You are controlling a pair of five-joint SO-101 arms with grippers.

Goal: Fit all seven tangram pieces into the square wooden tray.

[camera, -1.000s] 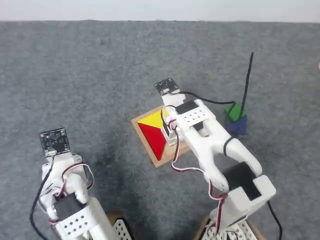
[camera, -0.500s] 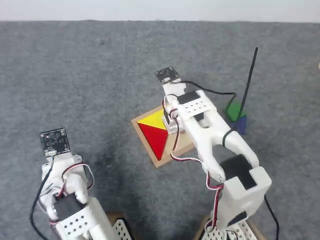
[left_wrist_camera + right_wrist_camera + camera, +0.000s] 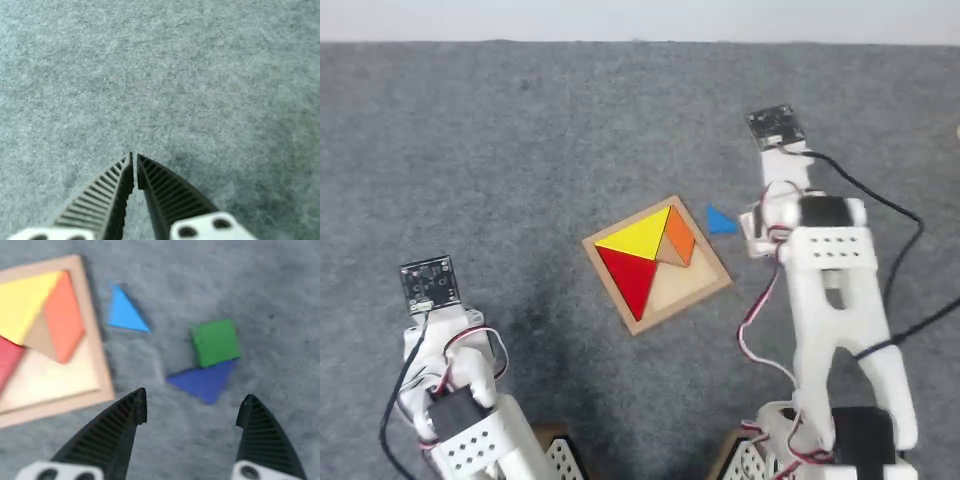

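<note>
One wooden tray (image 3: 685, 287), seven tangram pieces (image 3: 642, 235), four inside, three outside; two claws, left (image 3: 135, 162) and right (image 3: 195, 395).

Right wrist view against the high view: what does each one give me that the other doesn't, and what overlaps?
Right wrist view: green square touching the dark blue triangle, ahead of the open right gripper. High view: the left arm, well away from the tray. Both: the tray holding the yellow triangle, red triangle, brown triangle and orange piece, with the light blue triangle lying just outside it.
</note>
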